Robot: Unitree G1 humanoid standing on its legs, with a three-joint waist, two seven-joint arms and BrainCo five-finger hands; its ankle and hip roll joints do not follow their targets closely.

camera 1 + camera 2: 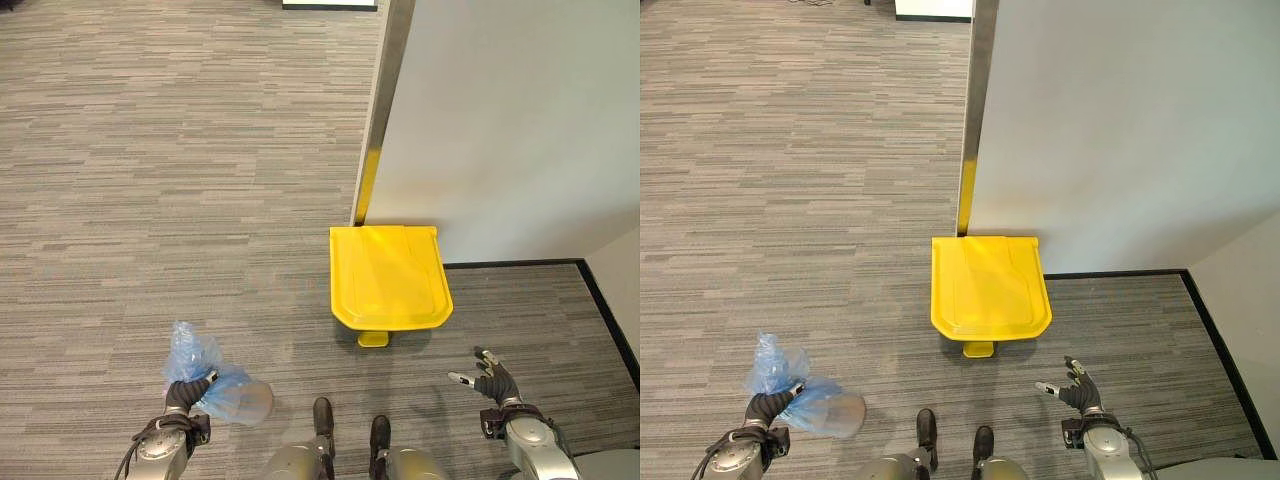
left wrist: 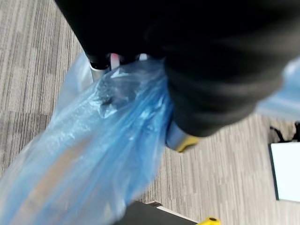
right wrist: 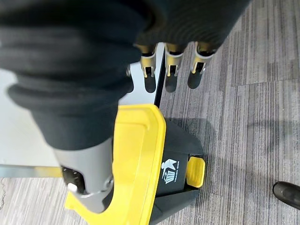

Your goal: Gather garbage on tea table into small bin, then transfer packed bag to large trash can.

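Bag, blue, translucent, packed; bunched neck clenched in left hand, near left, body hanging well above grey carpet. Judged: gripped at neck to keep contents in during carry. Large trash can, yellow lid shut, centre, backed against white wall, foot pedal facing near side. Judged: lid to be raised before drop. Right hand, near right, fingers straight and relaxed, holding nothing, free for lid. Bag and can well apart; transfer not yet done.

left hand fingers partly hidden behind blue bag
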